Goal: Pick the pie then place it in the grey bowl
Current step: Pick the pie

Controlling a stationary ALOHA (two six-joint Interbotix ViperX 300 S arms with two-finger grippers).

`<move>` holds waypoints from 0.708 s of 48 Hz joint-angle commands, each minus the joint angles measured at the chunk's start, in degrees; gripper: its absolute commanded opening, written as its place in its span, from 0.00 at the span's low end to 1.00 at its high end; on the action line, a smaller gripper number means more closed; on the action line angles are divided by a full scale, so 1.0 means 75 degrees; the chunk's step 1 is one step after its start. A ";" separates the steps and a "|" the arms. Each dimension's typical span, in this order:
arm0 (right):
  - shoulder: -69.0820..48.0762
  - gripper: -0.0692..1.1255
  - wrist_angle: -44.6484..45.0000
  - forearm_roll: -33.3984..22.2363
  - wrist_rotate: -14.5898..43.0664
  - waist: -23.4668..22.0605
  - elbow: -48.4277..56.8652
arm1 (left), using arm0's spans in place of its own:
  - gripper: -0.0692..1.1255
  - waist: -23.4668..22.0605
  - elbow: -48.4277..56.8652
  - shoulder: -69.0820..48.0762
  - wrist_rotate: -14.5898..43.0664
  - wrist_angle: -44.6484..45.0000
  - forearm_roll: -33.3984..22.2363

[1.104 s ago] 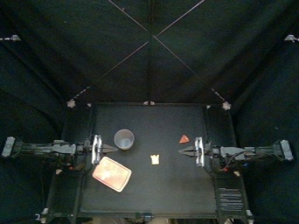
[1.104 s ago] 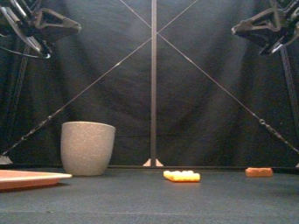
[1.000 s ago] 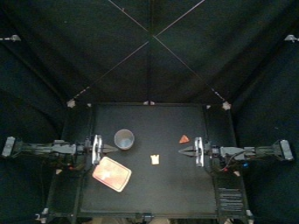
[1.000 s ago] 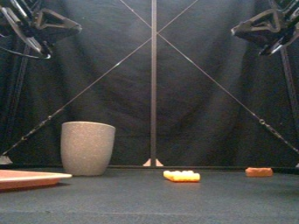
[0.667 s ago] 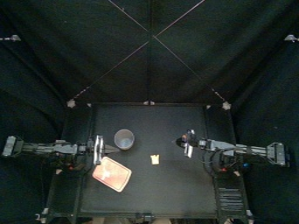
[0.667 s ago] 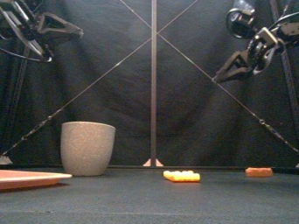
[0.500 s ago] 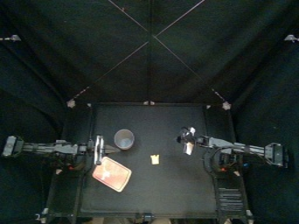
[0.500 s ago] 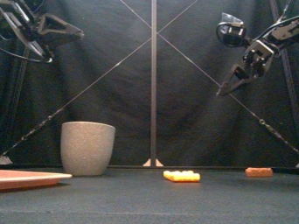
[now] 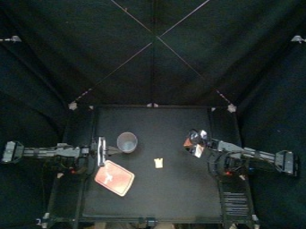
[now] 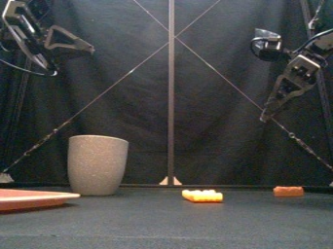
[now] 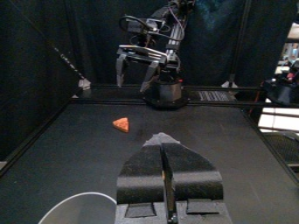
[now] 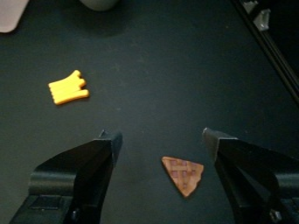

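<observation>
Two containers sit on the left half of the table [image 9: 167,190] in the top view. The tall grey cup [image 9: 127,140] stands upright just left of centre. Its open mouth shows only its own pale inside. The pink tray [image 9: 114,178] lies flat just in front of it, toward the bottom left. Nothing but its pink surface shows, and the front view catches only its edge at the lower left corner.

A yellow toy [image 10: 202,195] lies on the table near the middle of the front view. The pie slice [image 12: 183,171], an orange-brown wedge, lies on the table well right of the cup, at the lower right of the front view.

The right gripper [image 12: 162,136] hangs above the pie slice with its jaws spread wide. In its wrist view the slice shows between them at the lower centre, apart from both. The left gripper [image 11: 163,145] rests at the table's left edge, its jaws pressed together on nothing, with the cup's rim at that view's bottom left.
</observation>
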 commanded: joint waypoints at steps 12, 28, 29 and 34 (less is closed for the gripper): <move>0.0973 0.95 0.1324 -0.0152 -0.0293 -0.0469 -0.0516 | 0.07 0.0281 -0.0105 0.0023 0.0012 -0.0070 0.0000; 0.2016 0.95 0.2484 0.0387 -0.2848 -0.0340 -0.1102 | 0.07 0.0551 -0.0082 0.0023 0.0012 -0.0094 0.0000; 0.2086 0.95 0.2531 0.0469 -0.3035 -0.0340 -0.1113 | 0.07 0.0563 -0.0070 0.0023 0.0012 -0.0082 0.0000; 0.2484 0.95 0.2578 0.0691 -0.3879 -0.0363 -0.1148 | 0.07 0.0645 -0.0023 0.0023 0.0012 -0.0094 0.0000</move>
